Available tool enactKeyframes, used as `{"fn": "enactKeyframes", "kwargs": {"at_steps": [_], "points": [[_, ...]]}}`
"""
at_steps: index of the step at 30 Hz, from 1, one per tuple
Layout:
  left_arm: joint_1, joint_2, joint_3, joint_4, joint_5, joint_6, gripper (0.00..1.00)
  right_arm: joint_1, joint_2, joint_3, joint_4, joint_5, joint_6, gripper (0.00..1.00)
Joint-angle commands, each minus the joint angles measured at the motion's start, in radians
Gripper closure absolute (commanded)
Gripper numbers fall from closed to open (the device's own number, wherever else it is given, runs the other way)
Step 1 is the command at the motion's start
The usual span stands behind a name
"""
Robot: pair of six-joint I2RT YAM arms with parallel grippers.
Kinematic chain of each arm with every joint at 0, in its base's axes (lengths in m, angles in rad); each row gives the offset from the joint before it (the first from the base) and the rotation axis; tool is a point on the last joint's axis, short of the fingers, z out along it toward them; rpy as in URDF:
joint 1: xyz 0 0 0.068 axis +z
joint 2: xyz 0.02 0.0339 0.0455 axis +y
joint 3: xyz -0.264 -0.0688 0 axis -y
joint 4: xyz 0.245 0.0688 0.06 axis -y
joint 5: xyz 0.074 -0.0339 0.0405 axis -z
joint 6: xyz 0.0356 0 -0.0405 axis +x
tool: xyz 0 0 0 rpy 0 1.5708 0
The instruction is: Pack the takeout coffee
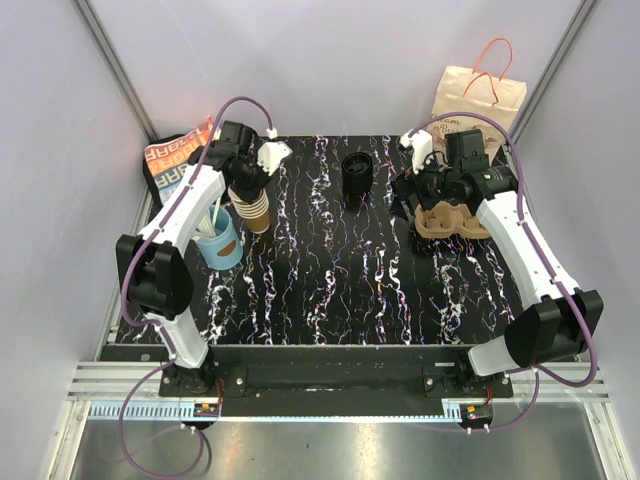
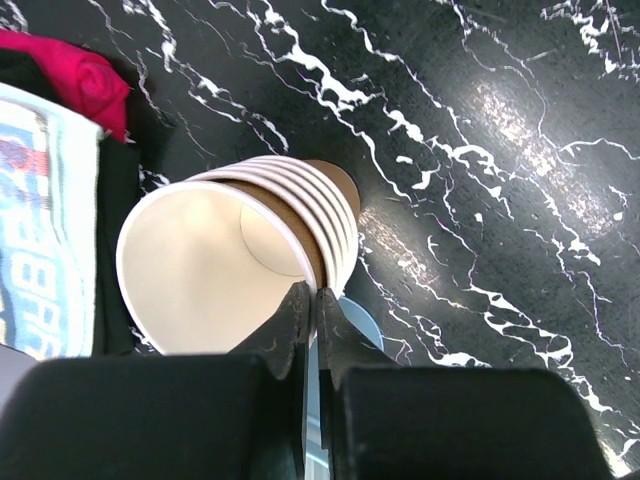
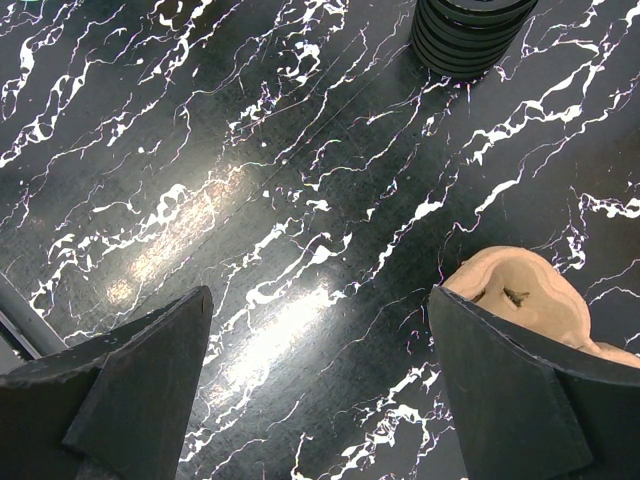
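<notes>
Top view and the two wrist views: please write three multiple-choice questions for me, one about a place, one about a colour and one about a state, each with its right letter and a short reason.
1. Where does the stack of black lids stand?
A. at the near edge of the table
B. on the far part of the table, about midway across
C. off the table

2. What colour is the cup with white sticks?
A. red
B. green
C. blue

3. In what state is the right tool?
A. open, with nothing between its fingers
B. shut tight
C. out of view

Answers:
1 B, since the top view shows the stack far from the arm bases, between the two arms.
2 C, since its wall is light blue in the top view.
3 A, since the right wrist view shows only bare table in the wide gap.
</notes>
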Motion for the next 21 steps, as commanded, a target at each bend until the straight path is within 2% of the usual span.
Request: {"fn": "enactKeyframes", "kwargs": {"at_steps": [1, 11, 21], "points": [[0.004, -0.085, 0.006, 0.089, -0.012, -0.004, 1.0, 0.012, -0.037, 0.003, 0.029, -0.013, 0.013, 0.06], [-0.007, -0.177, -0.089, 0.19, -0.026, 0.024, 1.0, 0.016, -0.028, 0.006, 0.031, -0.012, 0.013, 0.06], [-0.019, -0.219, -0.009, 0.195, -0.046, 0.039, 1.0, 0.026, -0.02, 0.031, 0.026, -0.009, 0.02, 0.06]]}}
